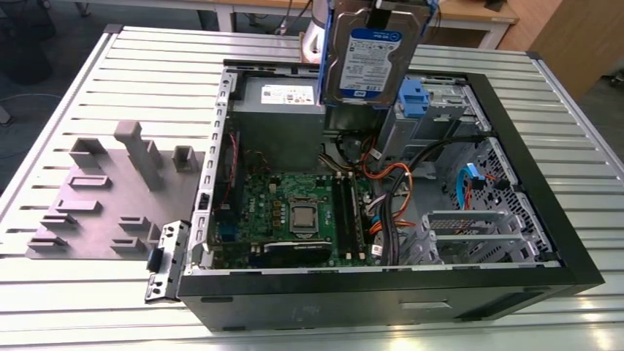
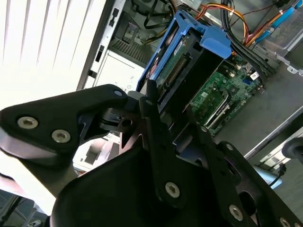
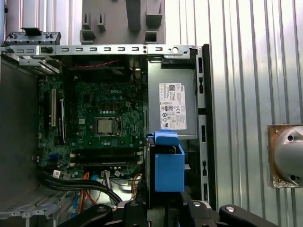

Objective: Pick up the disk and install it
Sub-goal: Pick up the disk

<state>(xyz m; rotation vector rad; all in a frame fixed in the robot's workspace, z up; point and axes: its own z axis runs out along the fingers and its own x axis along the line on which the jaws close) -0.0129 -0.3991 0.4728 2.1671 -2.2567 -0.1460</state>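
1. Holding the disk (image 1: pixel 369 62) clear of everything, my gripper (image 3: pixel 165 208) is clamped on it. In both wrist views I see the black fingers (image 2: pixel 152 109) pressed against its flat faces, between the blue rails.
2. From the exterior view, the disk hangs upright with its white-and-blue label facing the camera. It is above the far end of the open computer case (image 1: pixel 546 191).
3. It sits over the gap between the grey power supply (image 1: pixel 278 110) and the drive cage (image 1: pixel 434 110), touching neither.
4. Below it I see the motherboard (image 1: pixel 292 212) lying exposed.
5. At the exterior view's left, a grey fixture block (image 1: pixel 98 212) rests on the slatted table (image 1: pixel 98 307), well apart from the disk.
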